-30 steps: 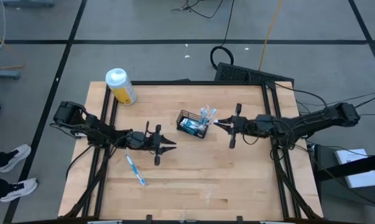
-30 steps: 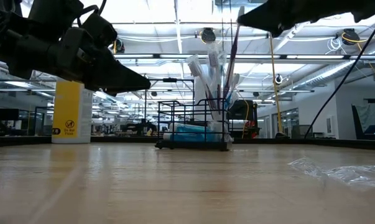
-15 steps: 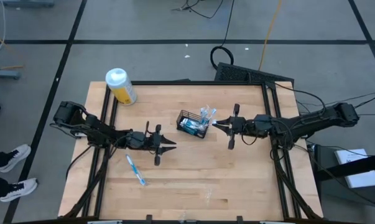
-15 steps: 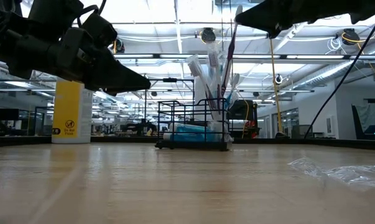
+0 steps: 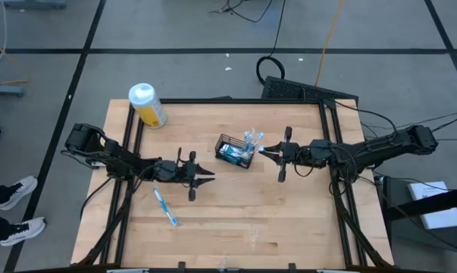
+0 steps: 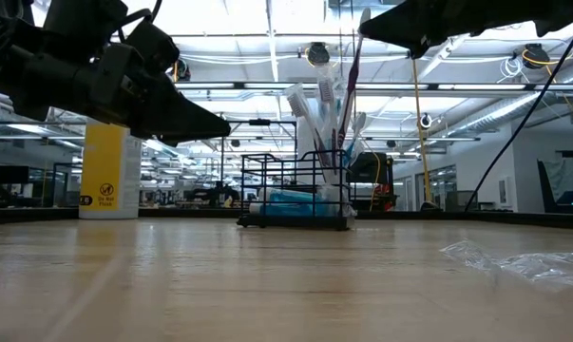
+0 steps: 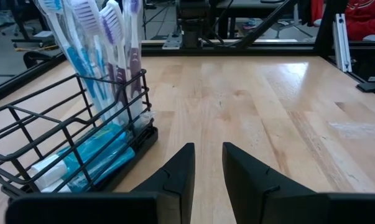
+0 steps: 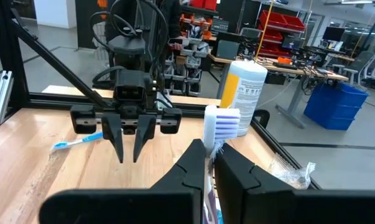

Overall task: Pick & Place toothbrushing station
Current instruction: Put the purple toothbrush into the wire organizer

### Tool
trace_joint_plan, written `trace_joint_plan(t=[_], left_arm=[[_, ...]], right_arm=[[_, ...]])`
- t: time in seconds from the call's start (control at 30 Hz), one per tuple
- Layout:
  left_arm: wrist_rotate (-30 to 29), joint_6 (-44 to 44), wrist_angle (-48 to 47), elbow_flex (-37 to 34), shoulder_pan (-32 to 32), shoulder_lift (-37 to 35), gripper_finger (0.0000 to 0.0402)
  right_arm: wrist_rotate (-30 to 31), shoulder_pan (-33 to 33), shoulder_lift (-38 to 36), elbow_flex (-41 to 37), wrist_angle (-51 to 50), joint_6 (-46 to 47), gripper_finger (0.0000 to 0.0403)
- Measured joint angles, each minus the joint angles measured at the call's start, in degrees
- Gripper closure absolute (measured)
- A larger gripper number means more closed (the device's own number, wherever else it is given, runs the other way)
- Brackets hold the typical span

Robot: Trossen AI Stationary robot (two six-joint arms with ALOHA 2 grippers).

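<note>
Nothing much has moved since a second ago except the right gripper [image 5: 260, 153], now slightly closer to the basket [image 5: 236, 152]. It is clamped on a purple-bristled toothbrush [image 8: 221, 122], held above the basket's right end. Toothbrushes [image 7: 100, 50] stand upright in the basket and teal tubes [image 7: 91, 158] lie inside it, mid-tabletop [image 5: 289, 212]. To its left, the left gripper [image 5: 210, 175] hovers partly open, holding nothing. Near-left lies a blue toothbrush [image 5: 165, 207]. At the far-left corner stands a yellow bottle [image 5: 147, 105].
</note>
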Motion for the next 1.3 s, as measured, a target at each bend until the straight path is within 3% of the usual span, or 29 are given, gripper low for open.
trace_joint_plan(t=[1.3], left_arm=[[-0.04, 0.11, 0.11, 0.02, 0.00, 0.00, 0.0316]], right_arm=[[0.09, 0.01, 0.00, -0.04, -0.02, -0.90, 0.0394]])
